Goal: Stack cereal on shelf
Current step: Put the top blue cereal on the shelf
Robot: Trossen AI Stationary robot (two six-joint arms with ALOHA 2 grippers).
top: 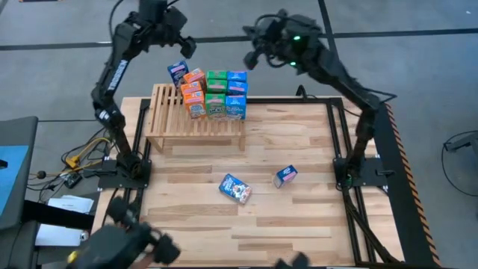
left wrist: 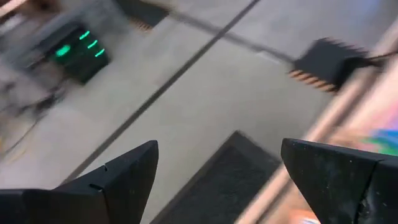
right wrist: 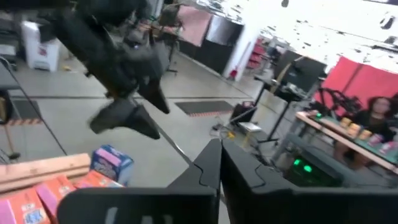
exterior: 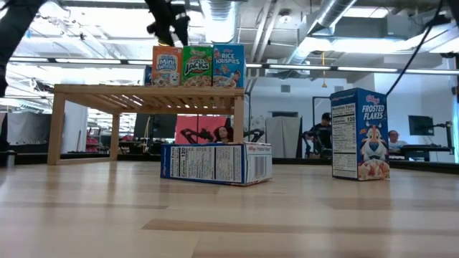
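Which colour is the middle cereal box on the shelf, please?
Green. The middle cereal box on the shelf shows best in the low view.

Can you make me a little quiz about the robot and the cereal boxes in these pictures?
1. True or false: every cereal box is already on the shelf.
2. How many boxes are on the bare tabletop, away from the shelf?
3. Which claw has its fingers spread apart? A) left claw B) right claw C) both

Key
1. False. A Frosted Flakes box stands upright on the tabletop, and another box lies flat on it.
2. Two.
3. A. The left claw is open, up above the far edge of the shelf. The right claw is shut and holds nothing.
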